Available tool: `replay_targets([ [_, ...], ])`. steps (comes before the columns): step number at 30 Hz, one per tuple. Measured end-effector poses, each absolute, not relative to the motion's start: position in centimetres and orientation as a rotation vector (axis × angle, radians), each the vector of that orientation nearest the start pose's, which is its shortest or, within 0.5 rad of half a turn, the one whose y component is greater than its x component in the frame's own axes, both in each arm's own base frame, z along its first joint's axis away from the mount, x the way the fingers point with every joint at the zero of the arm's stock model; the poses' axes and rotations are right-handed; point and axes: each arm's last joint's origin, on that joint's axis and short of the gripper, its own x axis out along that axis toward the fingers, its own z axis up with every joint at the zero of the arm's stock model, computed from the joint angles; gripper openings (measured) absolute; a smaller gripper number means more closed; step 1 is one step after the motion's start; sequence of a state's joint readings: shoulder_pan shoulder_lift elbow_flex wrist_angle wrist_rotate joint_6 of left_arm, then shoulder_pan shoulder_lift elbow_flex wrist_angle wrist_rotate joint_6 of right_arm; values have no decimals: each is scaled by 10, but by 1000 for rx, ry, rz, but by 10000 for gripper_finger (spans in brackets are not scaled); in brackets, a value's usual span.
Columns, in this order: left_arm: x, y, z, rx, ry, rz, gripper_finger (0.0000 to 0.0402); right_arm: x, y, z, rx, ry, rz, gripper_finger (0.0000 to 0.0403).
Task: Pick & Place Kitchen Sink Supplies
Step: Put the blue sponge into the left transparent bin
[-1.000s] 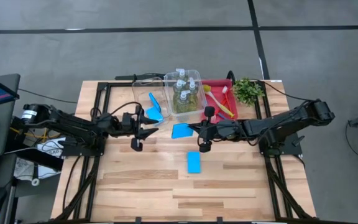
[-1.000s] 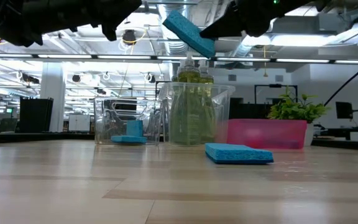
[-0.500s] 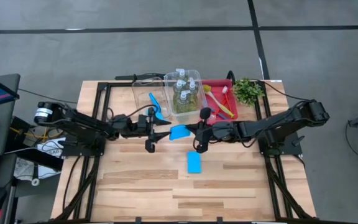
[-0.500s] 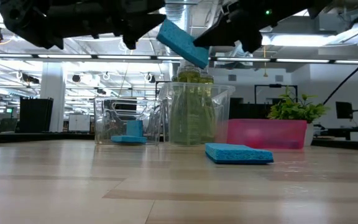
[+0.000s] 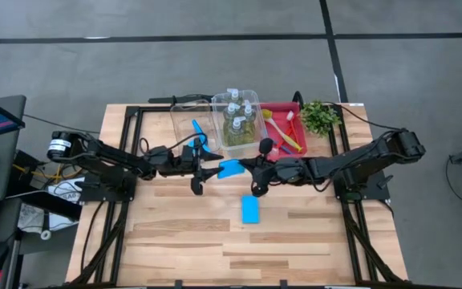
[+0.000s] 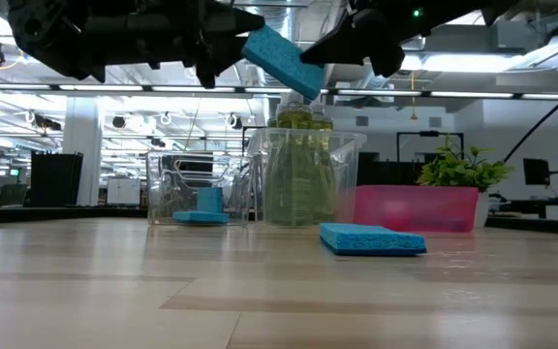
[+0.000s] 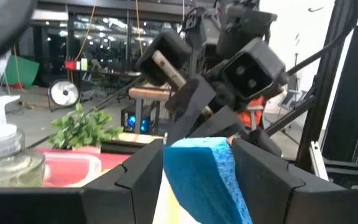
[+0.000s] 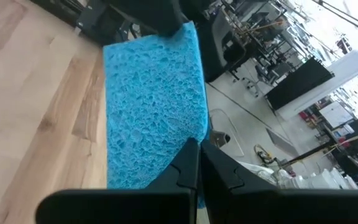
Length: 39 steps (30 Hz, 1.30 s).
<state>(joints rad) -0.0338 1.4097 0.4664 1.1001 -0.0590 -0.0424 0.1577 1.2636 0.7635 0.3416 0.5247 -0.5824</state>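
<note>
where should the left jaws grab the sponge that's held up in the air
By the free end of the raised blue sponge, coming from the left. The right gripper pinches its right end, and the left gripper, jaws open, already straddles the thin free end.

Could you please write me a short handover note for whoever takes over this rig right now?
Right gripper: shut on the raised blue sponge, held in the air above mid-table.
Left gripper: jaws open around that sponge's other end, not yet closed.
Done: two sponges in the left clear bin; the bottles in the middle bin; the brushes in the red tray.
Left: finish the handover, then bin the raised sponge and the sponge on the table.
</note>
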Motion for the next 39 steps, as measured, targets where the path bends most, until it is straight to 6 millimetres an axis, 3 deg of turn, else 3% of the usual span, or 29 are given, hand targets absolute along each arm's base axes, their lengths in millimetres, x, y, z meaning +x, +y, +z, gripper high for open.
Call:
replay_targets([
  [32,266,-3,213,-69,-127,-12,190,275,28,281,-610,201,-332,0],
  [39,266,-3,213,57,-128,-5,152,275,28,281,-604,200,-333,0],
])
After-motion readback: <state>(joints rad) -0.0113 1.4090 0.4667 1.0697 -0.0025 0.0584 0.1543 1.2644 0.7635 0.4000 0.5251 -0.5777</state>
